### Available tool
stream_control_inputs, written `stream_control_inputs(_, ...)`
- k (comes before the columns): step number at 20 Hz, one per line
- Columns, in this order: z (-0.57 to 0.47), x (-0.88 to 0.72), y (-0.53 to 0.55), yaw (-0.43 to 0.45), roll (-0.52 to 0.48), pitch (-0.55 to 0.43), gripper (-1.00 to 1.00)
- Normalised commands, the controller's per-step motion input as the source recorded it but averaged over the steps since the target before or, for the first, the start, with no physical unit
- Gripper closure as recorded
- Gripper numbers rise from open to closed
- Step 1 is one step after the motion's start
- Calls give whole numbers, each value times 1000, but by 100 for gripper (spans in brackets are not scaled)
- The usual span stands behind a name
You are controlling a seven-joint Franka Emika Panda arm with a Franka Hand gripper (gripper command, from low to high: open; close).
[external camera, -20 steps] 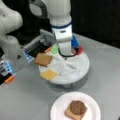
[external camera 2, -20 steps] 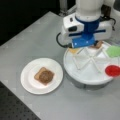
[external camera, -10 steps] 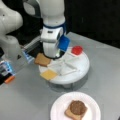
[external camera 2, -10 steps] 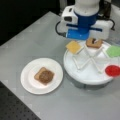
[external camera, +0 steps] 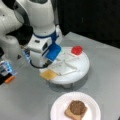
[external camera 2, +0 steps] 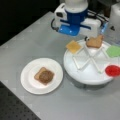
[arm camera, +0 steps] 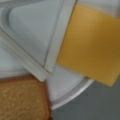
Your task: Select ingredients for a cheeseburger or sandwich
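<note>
A white plate holds a tan toast slice with a dark brown patty on top. The yellow-orange cheese square lies in a compartment at the rim of the white divided tray. A second toast slice lies in the compartment beside it. My gripper hangs just above the tray's edge, over the cheese and that toast. Its fingers do not show in the wrist view.
The tray also carries a red disc and a green leaf piece. Raised white dividers split the tray into wedges. The grey table spreads around both dishes. Blue and orange items sit at a front view's left.
The arm has shifted from over the tray's middle toward the rim where the cheese and toast lie. The food pieces have not moved.
</note>
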Motion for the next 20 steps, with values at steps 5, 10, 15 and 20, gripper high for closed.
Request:
stream_control_inputs(5, -149, -12, -249, -101, 242, -25, -100)
stream_control_inputs(10, -163, -25, -119, -60, 310, -80, -100)
stream_control_inputs(15, -131, -44, -95, -161, 491, -12, -100)
stream_control_inputs(20, -119, -49, -160, -87, 477, -36, -100)
